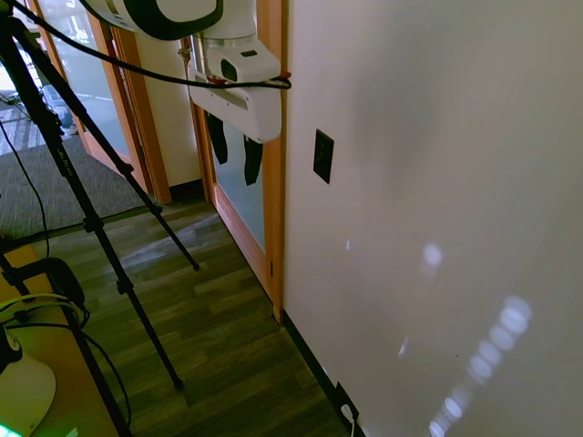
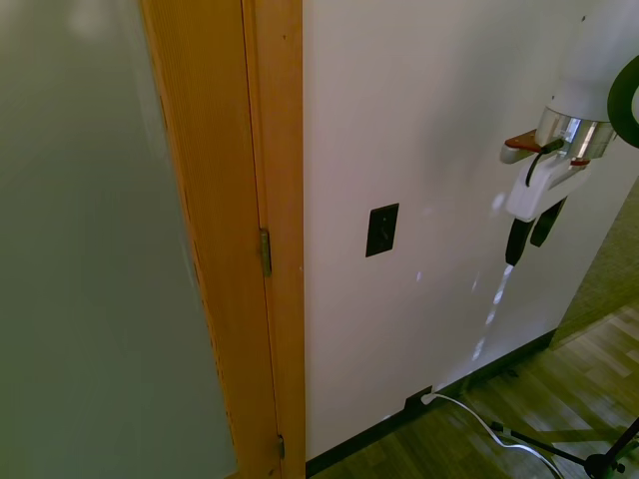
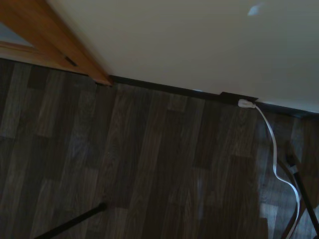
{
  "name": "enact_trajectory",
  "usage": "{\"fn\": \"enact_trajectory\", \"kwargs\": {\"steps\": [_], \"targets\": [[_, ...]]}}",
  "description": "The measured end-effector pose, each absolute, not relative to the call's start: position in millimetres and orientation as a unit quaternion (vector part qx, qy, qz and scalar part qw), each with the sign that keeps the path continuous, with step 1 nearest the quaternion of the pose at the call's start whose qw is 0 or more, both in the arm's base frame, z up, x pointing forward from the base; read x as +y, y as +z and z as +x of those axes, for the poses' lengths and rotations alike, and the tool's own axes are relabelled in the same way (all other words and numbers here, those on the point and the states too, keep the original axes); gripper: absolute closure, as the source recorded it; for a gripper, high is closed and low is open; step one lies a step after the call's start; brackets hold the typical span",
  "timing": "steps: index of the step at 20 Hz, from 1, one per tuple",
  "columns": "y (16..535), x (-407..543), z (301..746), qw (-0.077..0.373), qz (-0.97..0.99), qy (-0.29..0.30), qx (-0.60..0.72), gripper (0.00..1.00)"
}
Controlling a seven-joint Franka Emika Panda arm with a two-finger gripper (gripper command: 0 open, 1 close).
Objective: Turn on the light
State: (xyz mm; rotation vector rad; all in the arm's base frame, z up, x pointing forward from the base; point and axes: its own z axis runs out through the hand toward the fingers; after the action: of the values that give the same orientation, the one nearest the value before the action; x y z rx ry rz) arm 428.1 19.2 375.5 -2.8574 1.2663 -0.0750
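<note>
**Gripper hangs clear of the wall switch**

The switch [image 1: 322,156] is a small black upright plate on the cream wall [image 1: 437,137], just beyond the wooden door frame [image 1: 271,109]; in the second exterior view it [image 2: 381,230] sits at about mid-height of the picture, between the frame [image 2: 270,150] and the gripper [image 2: 531,238], and nothing touches it.

The gripper [image 1: 235,150] hangs from the white arm with its two dark fingers [image 1: 251,161] pointing down toward the floor; the fingers stand apart with a clear gap between them, holding nothing; in the first exterior view the gripper shows in front of the frame and the frosted door pane [image 1: 239,182], beside the switch and apart from it; in the second exterior view it is well to the side of the switch, at roughly the same height.

Low on the wall, at the dark baseboard [image 3: 164,88], a dark socket plate [image 3: 237,97] takes a white plug and cord [image 3: 276,149]; the cord trails over the dark wood floor [image 3: 149,164]; the same cord [image 2: 479,414] shows at the wall's foot in the second exterior view; spots of light [image 1: 496,346] lie on the wall below the switch.
</note>
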Motion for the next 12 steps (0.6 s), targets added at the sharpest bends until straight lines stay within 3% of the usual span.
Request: {"fn": "enact_trajectory", "kwargs": {"steps": [3,7,12], "targets": [[375,20,429,0.008,-0.915,-0.026,0.402,0.00],[376,41,444,0.019,-0.916,-0.074,0.395,0.00],[351,64,498,0.026,-0.899,-0.122,0.420,0.00]]}}
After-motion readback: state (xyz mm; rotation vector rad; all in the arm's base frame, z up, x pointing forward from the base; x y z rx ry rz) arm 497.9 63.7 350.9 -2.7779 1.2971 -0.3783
